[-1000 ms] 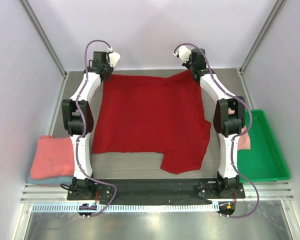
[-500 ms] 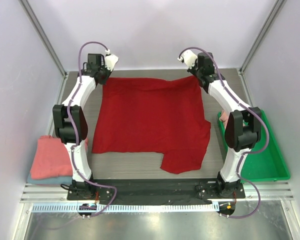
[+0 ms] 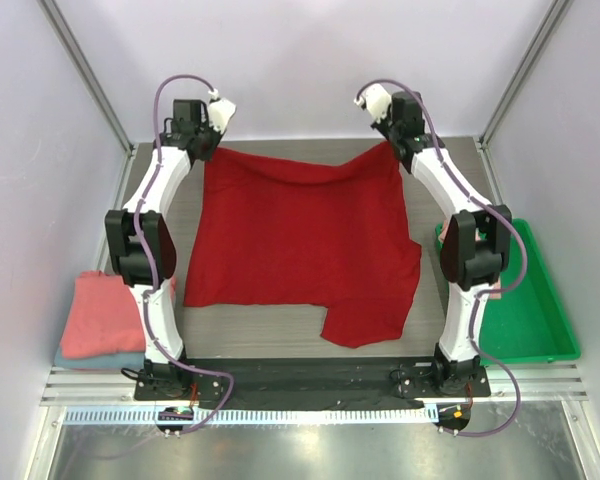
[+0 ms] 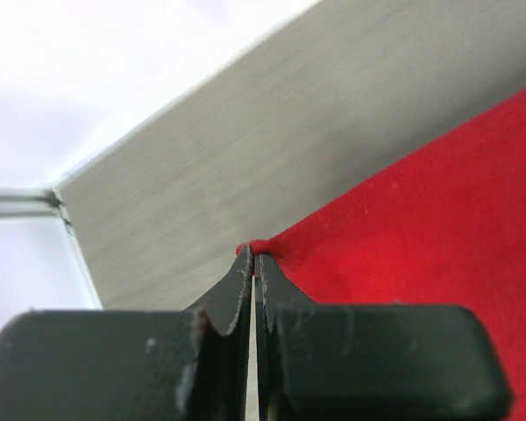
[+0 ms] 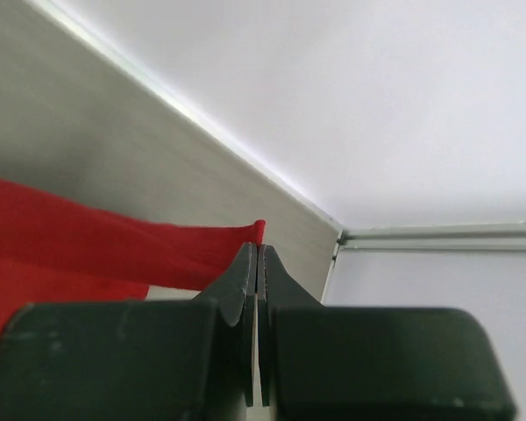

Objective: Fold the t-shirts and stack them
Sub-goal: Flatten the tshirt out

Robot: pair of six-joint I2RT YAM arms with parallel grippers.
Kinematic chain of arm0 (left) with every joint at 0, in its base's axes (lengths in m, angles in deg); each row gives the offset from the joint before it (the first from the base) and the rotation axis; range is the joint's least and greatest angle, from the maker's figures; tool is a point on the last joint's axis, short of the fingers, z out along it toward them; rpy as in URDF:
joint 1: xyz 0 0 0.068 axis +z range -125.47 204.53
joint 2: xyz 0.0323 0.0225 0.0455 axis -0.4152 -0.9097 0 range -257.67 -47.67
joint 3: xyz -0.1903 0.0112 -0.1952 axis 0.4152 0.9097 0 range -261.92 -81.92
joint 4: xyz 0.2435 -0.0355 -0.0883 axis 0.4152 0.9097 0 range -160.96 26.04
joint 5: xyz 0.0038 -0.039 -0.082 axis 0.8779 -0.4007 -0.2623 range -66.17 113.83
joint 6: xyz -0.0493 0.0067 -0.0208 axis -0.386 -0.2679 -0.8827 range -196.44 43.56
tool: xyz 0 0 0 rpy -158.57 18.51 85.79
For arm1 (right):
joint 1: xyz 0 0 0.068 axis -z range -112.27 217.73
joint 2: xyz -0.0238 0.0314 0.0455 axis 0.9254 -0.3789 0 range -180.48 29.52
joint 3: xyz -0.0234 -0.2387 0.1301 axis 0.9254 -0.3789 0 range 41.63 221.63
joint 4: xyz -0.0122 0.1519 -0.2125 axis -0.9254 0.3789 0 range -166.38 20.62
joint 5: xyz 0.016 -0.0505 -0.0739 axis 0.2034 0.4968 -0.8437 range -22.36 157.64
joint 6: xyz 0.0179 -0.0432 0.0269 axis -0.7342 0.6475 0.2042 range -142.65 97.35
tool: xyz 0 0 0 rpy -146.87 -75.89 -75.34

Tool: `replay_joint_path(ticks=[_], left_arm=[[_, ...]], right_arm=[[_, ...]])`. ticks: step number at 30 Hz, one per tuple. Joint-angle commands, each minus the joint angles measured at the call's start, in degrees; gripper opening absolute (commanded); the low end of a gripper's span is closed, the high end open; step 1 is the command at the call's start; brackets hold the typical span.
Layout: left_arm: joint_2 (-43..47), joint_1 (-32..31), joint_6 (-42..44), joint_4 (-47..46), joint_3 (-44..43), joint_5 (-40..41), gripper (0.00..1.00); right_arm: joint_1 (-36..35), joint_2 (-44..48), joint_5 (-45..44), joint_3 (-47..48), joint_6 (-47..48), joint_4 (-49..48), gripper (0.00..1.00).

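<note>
A deep red t-shirt (image 3: 300,240) lies spread across the middle of the table, one sleeve sticking out at the near right. My left gripper (image 3: 208,152) is shut on its far left corner (image 4: 261,247), held well above the table. My right gripper (image 3: 388,143) is shut on its far right corner (image 5: 258,231), lifted off the table so the far edge sags between the two. A folded salmon-pink shirt (image 3: 105,312) lies on a folded pale blue-grey shirt (image 3: 100,359) at the near left.
A bright green tray (image 3: 528,300) stands at the right edge with a bit of salmon-pink cloth (image 3: 488,284) at its left side. The back wall is close behind both grippers, and side walls close in the table.
Both grippers have moved a little toward the back wall. The right gripper has raised its corner of the red shirt, so the far edge now dips in the middle.
</note>
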Motion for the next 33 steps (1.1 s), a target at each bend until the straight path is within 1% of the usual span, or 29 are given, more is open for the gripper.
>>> replay_joint_path(ticks=[1, 2, 5, 8, 12, 22, 25, 28, 29, 30, 32, 33], left_arm=[[-0.9, 0.3, -2.7, -1.2, -6.1, 0.4, 0.00], [-1.9, 0.3, -2.9, -1.0, -8.0, 0.4, 0.00], [-2.5, 0.2, -3.6, -1.0, -10.2, 1.1, 0.00], [-2.2, 0.2, -2.8, -2.3, -10.1, 2.4, 0.00], [-2.7, 0.2, 0.0, -3.1, -10.4, 5.2, 0.00], [-8.4, 0.4, 1.8, -4.7, -13.2, 8.3, 0.00], [-7.8, 0.4, 1.3, -4.8, -13.7, 9.0, 0.00], [-4.6, 0.4, 0.9, -3.4, -14.7, 8.4, 0.00], [-1.9, 0.5, 0.7, -3.2, -14.8, 8.3, 0.00], [-0.4, 0.5, 0.3, -2.5, -14.7, 8.1, 0.00], [3.1, 0.5, -0.6, -2.0, -13.4, 7.0, 0.00], [6.5, 0.5, -0.7, -1.8, -12.7, 6.7, 0.00]], right_arm=[[0.4, -4.2, -0.9, 10.8, -3.8, -3.7, 0.01], [0.5, -7.1, -0.9, 12.4, -4.5, -3.7, 0.01], [1.5, -11.0, -0.6, 18.4, -8.2, -3.6, 0.01], [2.7, -14.6, -0.3, 22.5, -11.7, -3.9, 0.01], [3.7, -16.9, 0.8, 23.3, -13.0, -4.7, 0.01], [6.7, -24.6, 1.6, 27.6, -14.6, -4.7, 0.01], [6.8, -23.7, 1.8, 28.3, -14.9, -4.7, 0.01], [6.9, -19.2, 2.2, 26.9, -14.8, -4.8, 0.01], [6.9, -17.6, 2.6, 26.2, -14.7, -4.9, 0.01], [7.0, -13.6, 3.1, 24.1, -14.7, -5.1, 0.01], [6.9, -9.2, 3.5, 21.8, -14.9, -5.9, 0.01], [6.9, -5.1, 3.7, 20.8, -14.9, -5.9, 0.01]])
